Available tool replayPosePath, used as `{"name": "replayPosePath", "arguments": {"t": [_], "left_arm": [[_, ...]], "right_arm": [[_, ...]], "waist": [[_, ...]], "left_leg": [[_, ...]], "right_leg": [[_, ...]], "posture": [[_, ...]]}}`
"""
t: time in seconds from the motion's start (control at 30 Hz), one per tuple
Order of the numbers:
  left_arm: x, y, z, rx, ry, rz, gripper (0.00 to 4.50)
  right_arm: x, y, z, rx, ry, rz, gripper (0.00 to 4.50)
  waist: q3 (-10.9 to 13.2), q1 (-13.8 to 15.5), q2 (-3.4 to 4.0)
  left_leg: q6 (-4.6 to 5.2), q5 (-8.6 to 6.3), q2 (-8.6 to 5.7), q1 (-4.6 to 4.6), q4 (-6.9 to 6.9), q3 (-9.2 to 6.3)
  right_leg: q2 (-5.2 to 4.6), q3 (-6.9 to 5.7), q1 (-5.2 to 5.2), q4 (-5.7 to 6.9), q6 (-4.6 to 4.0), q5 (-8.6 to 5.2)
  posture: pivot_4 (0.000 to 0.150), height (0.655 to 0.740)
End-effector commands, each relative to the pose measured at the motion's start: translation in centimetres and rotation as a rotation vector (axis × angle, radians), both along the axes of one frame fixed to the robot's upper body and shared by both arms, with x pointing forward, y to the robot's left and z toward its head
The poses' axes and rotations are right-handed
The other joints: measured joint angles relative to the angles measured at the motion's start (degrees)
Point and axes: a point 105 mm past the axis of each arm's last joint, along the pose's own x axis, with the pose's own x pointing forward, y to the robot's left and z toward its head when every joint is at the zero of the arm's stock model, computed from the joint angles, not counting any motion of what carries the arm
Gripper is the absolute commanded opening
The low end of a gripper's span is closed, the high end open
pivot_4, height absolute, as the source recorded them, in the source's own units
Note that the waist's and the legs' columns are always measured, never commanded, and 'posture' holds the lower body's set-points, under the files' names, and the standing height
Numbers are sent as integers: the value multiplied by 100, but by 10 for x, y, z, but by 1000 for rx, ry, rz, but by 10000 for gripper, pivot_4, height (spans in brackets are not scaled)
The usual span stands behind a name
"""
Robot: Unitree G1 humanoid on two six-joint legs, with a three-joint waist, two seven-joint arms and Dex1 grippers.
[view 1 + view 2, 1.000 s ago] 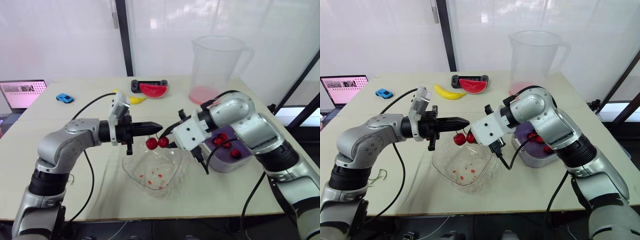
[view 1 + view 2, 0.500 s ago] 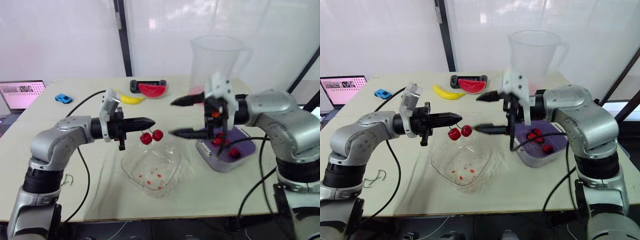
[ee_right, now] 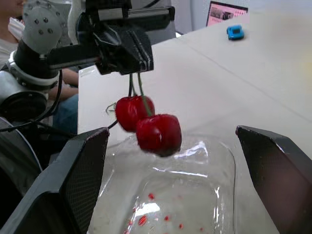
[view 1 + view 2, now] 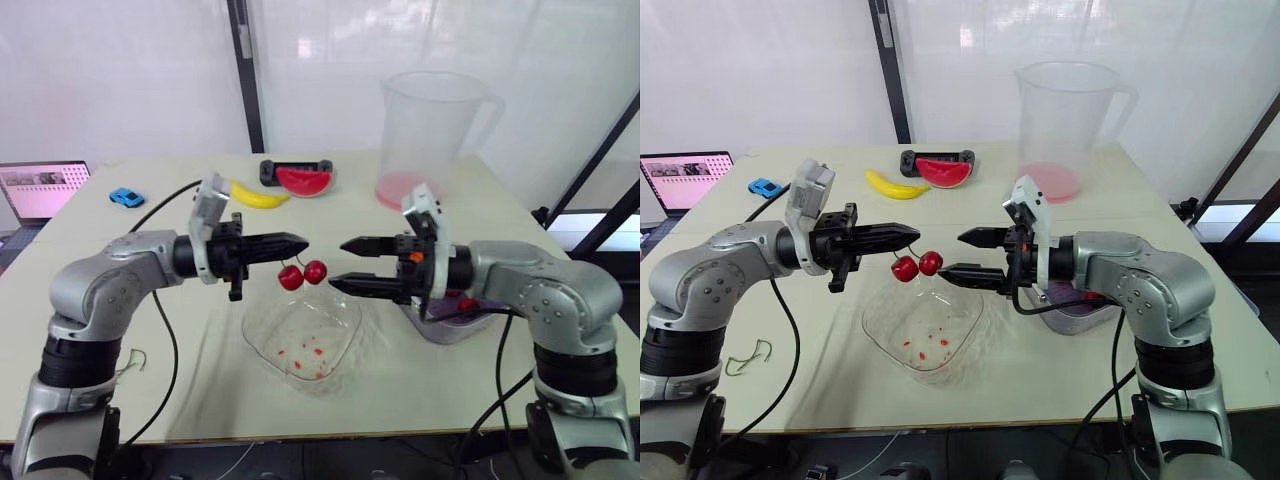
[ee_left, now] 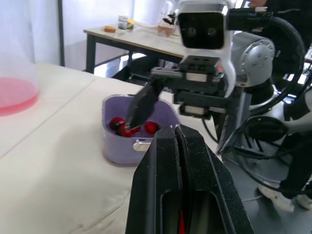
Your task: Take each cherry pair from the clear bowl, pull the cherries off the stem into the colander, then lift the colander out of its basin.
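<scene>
Tabletop clutter begins at our far left with an open grey laptop (image 4: 45, 188) showing a pink screen, and a small blue toy car (image 4: 127, 196) near it on the cream table (image 4: 200, 400). Further in, we see the left gripper (image 4: 300, 243) held level above the table. Its two black fingers are pressed together on the thin stems of a glossy red cherry pair (image 4: 292, 277). The two cherries hang side by side just under the fingertips, above the far rim of the clear plastic bowl (image 4: 303, 345), whose bottom is speckled with red flecks. Behind this, toward the table's far edge, lie a yellow banana (image 4: 258, 197) and a red watermelon slice (image 4: 305, 180) just in front of a black game controller (image 4: 275, 168).

To the right of the cherries, the right gripper (image 4: 338, 264) points at them with its fingers spread wide, one above the other. In the right wrist view the fruit appears in the gap between the two fingers, ahead of their tips and touching neither. Behind that arm sits the purple plastic colander (image 5: 114, 146), holding several loose red cherries (image 5: 151, 127); we cannot tell colander from basin here. A tall clear plastic jug (image 4: 430, 120) with pink at its bottom stands toward the table's far right corner.
</scene>
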Motion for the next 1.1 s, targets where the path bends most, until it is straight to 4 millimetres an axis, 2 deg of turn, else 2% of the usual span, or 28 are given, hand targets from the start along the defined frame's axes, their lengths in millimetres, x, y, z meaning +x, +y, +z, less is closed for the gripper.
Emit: {"name": "replayPosePath", "arguments": {"t": [0.03, 0.17, 0.2, 0.23, 0.37, 1.1], "left_arm": [[-6, -3, 10, -15, -39, -18, 0], [-6, -4, 9, -10, -37, -16, 0], [-6, -4, 8, -9, -35, -17, 0], [-7, -5, 8, -9, -35, -18, 0], [-6, -4, 8, -9, -32, -19, 0], [-7, -2, 7, -12, -33, -26, 0]], "right_arm": [[-5, 12, 8, 16, -58, 54, 44690], [-11, 24, 2, 24, -42, 96, 44690], [-11, 25, 1, 27, -40, 96, 38391], [-11, 26, 1, 31, -38, 94, 36424], [-10, 26, -1, 25, -37, 84, 18225], [-7, 24, -5, -48, -123, 94, 18225]], "waist": [[0, 15, 0], [0, 5, 0], [0, 4, 0], [0, 2, 0], [0, 17, 0], [0, 12, 0]], "left_leg": [[0, 0, 0, 0, 0, 0], [1, 0, -1, 0, 4, -2], [0, 0, 0, 0, 2, -3], [-1, 1, 0, 0, 2, -3], [-6, 4, -1, 0, 3, -3], [1, -1, -1, 0, 2, -2]], "right_leg": [[-1, 0, 0, 0, 0, 0], [-2, -1, 3, -1, 0, 0], [-1, -1, 2, -1, 0, 0], [0, -1, 2, 0, 0, 0], [-1, -1, 2, 0, 0, 0], [-1, -1, 2, -1, 0, 0]], "posture": [[1500, 7400], [1500, 7400], [1500, 7400], [1500, 7400], [1500, 7400], [1500, 7400]]}}
